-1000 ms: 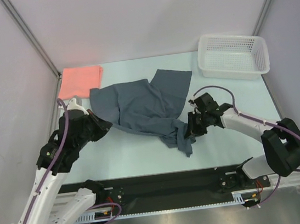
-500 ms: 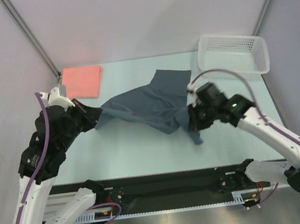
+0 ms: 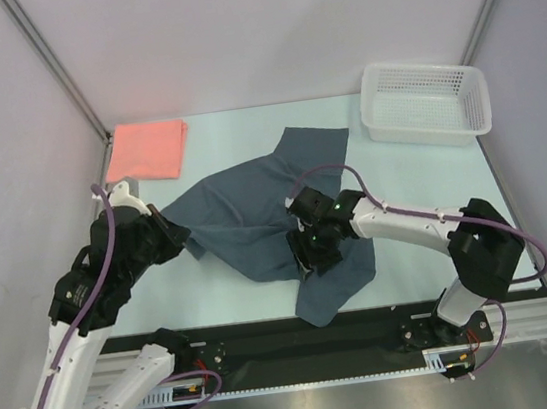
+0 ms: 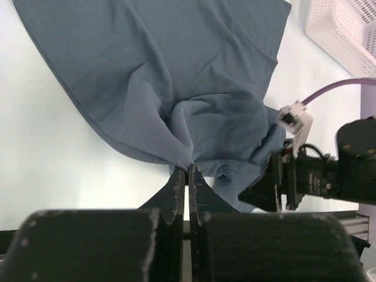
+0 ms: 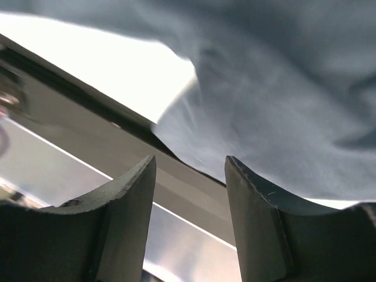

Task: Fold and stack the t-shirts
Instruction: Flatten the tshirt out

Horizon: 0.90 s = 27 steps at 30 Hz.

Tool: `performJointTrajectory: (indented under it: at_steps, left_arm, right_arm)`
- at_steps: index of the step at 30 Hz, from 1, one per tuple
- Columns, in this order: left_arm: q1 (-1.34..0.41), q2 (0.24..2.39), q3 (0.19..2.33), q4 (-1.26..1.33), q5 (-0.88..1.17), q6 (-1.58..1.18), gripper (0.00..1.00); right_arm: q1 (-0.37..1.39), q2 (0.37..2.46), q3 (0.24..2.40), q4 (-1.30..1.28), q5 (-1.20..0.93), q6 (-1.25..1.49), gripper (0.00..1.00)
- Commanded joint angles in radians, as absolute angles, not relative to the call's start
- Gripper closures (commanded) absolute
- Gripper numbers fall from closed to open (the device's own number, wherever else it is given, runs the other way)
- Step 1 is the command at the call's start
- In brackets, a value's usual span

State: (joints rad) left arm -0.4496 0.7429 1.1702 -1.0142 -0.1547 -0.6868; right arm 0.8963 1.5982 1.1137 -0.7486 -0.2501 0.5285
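The dark slate t-shirt (image 3: 244,208) lies rumpled in the middle of the table, one corner reaching the near edge. My left gripper (image 3: 183,240) is shut on its left edge; the left wrist view shows the cloth (image 4: 176,76) pinched and bunched at the closed fingertips (image 4: 189,168). My right gripper (image 3: 306,259) hovers over the shirt's near part, open, and the right wrist view shows nothing between its fingers (image 5: 191,170), with the cloth (image 5: 282,100) just beyond them. The salmon-pink t-shirt (image 3: 148,148) lies folded at the far left corner.
A white mesh basket (image 3: 426,101) stands at the far right, also seen in the left wrist view as the basket (image 4: 346,29). The black rail (image 3: 242,345) runs along the table's near edge. Walls close in on the left, right and back.
My right gripper swung left and toward the near edge with the shirt's corner, then opened and let it go. The left gripper shifted slightly, still holding the cloth.
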Motion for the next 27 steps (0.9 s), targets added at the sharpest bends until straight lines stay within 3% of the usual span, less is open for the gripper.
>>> performJointTrajectory:
  at_steps: [1, 7, 11, 14, 18, 27]
  left_arm:
    - [-0.453, 0.738, 1.17, -0.994, -0.166, -0.692, 1.0]
    - [-0.453, 0.784, 1.218, -0.979, -0.184, -0.658, 1.0]
    - [-0.453, 0.779, 1.305, -0.956, -0.218, -0.654, 1.0]
    - [-0.453, 0.819, 1.412, -0.954, -0.209, -0.64, 1.0]
    - [-0.453, 0.909, 1.56, -0.951, -0.152, -0.627, 1.0]
    - [-0.453, 0.972, 1.7, -0.865, -0.043, -0.629, 1.0]
  right_arm:
    - [0.864, 1.543, 1.152, -0.752, -0.226, 0.554, 0.43]
    - [0.694, 1.3, 0.852, -0.701, -0.209, 0.626, 0.39]
    - [0.588, 1.203, 0.796, -0.686, -0.172, 0.6, 0.45]
    - [0.49, 1.16, 0.793, -0.719, -0.163, 0.583, 0.38]
    - [0.407, 1.155, 0.743, -0.719, -0.216, 0.551, 0.27]
    - [0.36, 1.371, 0.722, -0.548, -0.32, 0.535, 0.3]
